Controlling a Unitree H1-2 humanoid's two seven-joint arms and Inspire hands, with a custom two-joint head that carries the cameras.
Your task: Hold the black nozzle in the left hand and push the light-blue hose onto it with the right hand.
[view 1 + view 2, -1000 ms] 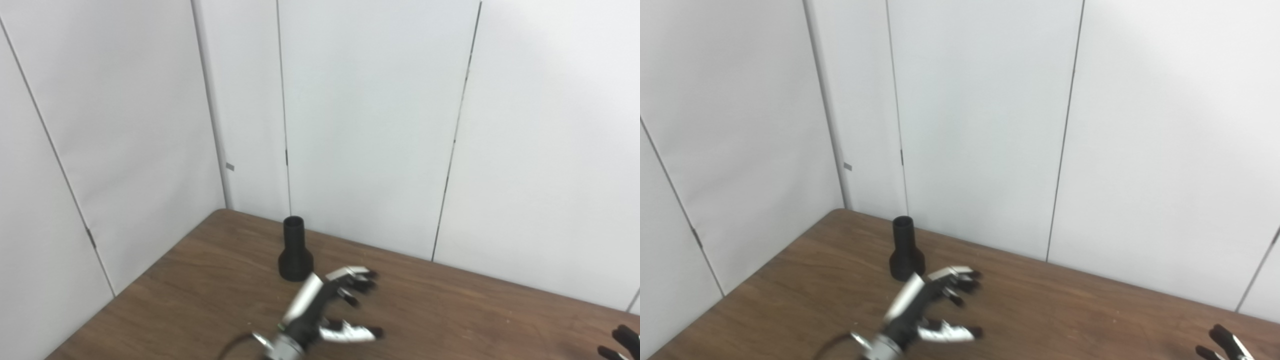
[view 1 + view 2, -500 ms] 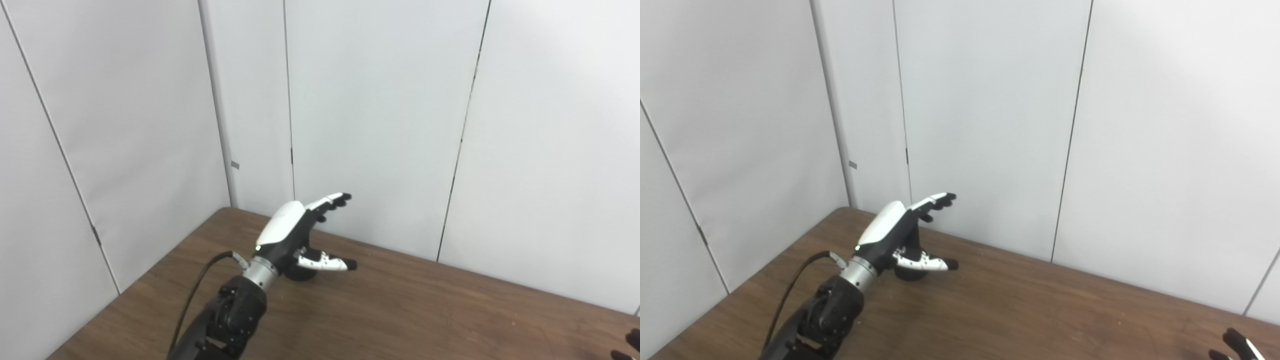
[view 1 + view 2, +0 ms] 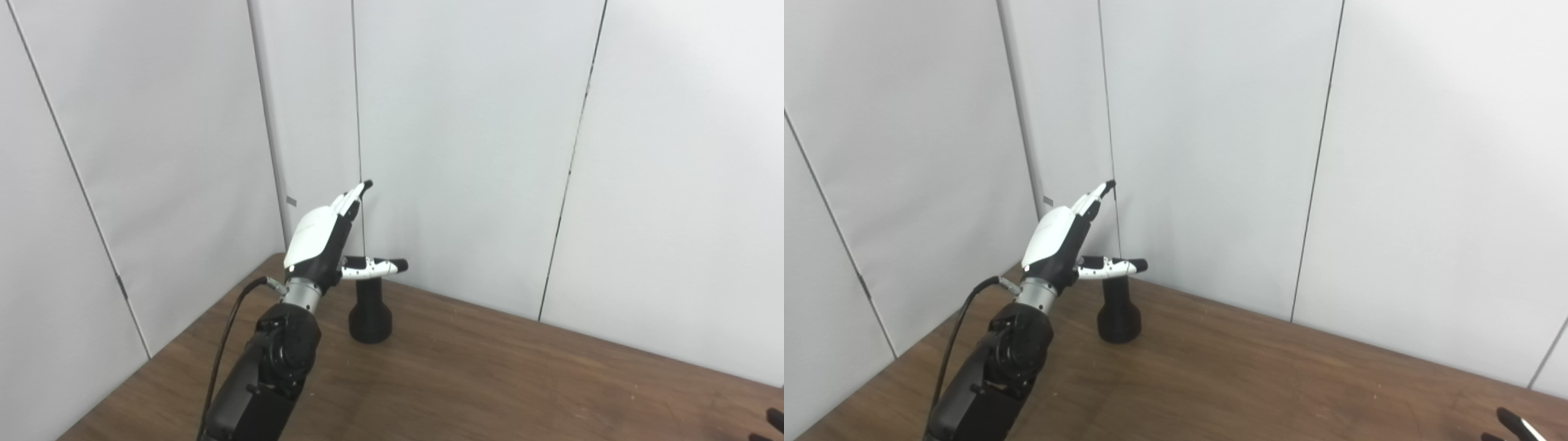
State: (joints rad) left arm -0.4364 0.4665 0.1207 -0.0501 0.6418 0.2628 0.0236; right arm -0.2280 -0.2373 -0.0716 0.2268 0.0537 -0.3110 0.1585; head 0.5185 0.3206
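The black nozzle [image 3: 370, 312] stands upright on the brown table [image 3: 490, 380] near its far left corner, wide base down. My left hand [image 3: 331, 236] is raised above and just left of it, open, fingers pointing up and the thumb stretched across in front of the nozzle's top. It holds nothing. Only the dark fingertips of my right hand [image 3: 1516, 425] show at the bottom right corner, too little to judge its state. No light-blue hose appears in either view.
White wall panels [image 3: 465, 153] close off the table at the back and on the left. The table's left edge [image 3: 153, 361] runs diagonally toward the far corner.
My left hand has risen from low over the table in front of the nozzle to above and left of it, fingers now pointing up. The camera has drifted slightly.
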